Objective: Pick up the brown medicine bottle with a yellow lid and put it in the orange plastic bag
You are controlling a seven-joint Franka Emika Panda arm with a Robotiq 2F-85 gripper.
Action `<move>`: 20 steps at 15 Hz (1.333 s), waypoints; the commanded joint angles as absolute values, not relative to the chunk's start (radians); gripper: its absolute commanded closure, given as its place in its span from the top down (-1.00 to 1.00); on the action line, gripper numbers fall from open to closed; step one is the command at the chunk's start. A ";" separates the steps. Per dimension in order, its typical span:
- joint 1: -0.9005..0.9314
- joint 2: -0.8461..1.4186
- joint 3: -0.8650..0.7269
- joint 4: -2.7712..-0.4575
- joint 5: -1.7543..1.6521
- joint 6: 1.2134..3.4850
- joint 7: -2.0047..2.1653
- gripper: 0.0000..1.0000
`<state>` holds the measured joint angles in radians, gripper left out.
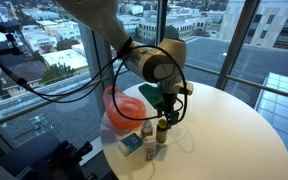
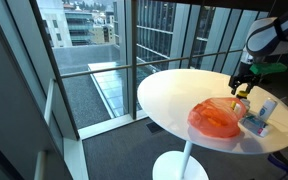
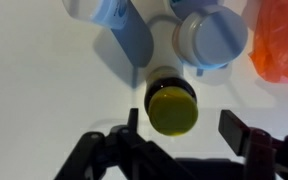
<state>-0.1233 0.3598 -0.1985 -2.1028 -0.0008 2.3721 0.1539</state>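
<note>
The brown medicine bottle with a yellow lid (image 3: pixel 172 108) stands upright on the round white table (image 1: pixel 234 130). It also shows in an exterior view (image 1: pixel 162 130). My gripper (image 3: pixel 184 124) hovers right above it, open, with one finger on either side of the lid and not touching it. The gripper shows in both exterior views (image 1: pixel 169 108) (image 2: pixel 241 88). The orange plastic bag (image 1: pixel 124 107) lies on the table beside the bottles, and appears in the other views too (image 2: pixel 216 117) (image 3: pixel 279 40).
A white bottle (image 3: pixel 212 38) (image 1: pixel 148 131) and a blue box (image 3: pixel 129 35) (image 1: pixel 131 143) stand close to the brown bottle. The table edge (image 2: pixel 164 110) is near the floor-to-ceiling windows (image 2: pixel 134 40).
</note>
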 commanded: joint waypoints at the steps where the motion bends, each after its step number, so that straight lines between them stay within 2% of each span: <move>1: -0.117 0.350 -0.202 -2.098 -0.027 2.339 0.192 0.07; 5: -0.112 0.314 -0.204 -2.112 -0.038 2.333 0.196 -0.59; 13: -0.044 0.129 -0.175 -2.129 -0.167 2.231 0.260 -0.60; 20: 0.005 0.017 -0.069 -2.125 -0.190 2.137 0.247 -0.60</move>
